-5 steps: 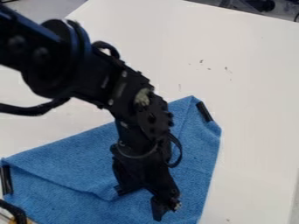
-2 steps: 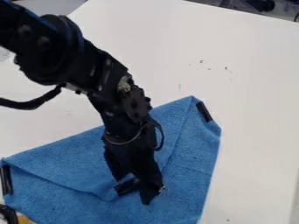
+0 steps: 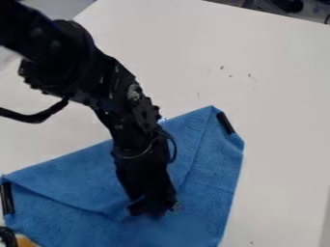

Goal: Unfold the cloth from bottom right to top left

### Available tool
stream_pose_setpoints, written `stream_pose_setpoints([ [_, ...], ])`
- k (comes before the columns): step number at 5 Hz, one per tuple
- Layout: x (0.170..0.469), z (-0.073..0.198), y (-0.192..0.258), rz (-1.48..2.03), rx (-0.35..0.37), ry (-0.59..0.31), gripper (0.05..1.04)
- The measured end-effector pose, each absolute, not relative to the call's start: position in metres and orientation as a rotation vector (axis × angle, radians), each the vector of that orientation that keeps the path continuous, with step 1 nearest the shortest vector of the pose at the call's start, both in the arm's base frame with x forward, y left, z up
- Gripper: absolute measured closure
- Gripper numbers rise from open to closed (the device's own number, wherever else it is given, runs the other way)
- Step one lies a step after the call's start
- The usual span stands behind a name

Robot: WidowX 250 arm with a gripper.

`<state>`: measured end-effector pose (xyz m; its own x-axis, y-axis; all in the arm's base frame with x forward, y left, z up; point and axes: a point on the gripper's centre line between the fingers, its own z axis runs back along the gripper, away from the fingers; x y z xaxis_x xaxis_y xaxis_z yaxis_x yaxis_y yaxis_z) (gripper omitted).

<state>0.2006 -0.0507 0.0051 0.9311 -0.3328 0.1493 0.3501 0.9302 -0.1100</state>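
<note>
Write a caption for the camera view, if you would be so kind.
Gripper at the flap of a folded blue cloth on a white table, a black strip at right.

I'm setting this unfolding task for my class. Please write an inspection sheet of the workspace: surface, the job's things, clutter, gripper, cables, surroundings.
Surface: white tabletop with a few small dark marks.
Job's things: blue, towel-like cloth, still folded, with a flap lying over it; narrow black strips at its left and right corners.
Clutter: yellow-orange object beside a black one at the lower left, both cut off by the view's edge.
Gripper: black two-finger gripper, low over the cloth at the flap's tip; a grasp cannot be confirmed.
Cables: thick black cable left of the arm; thin dark loop above the gripper.
Surroundings: dark items beyond the table's far edge.
</note>
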Motion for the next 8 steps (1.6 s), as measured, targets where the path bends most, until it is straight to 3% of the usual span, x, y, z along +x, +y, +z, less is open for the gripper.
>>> stream_pose_setpoints([
  [1,0.202,0.004,-0.053,-0.361,-0.147,-0.136,0.714],
  [2,0.203,0.003,-0.053,-0.364,-0.147,-0.136,0.893],
  [3,0.198,0.009,-0.053,-0.37,-0.115,-0.09,0.986],
  [5,0.216,0.061,-0.05,-0.417,-0.017,-0.11,1.012],
  [8,0.283,0.061,0.041,-0.53,0.026,-0.14,1.013],
])
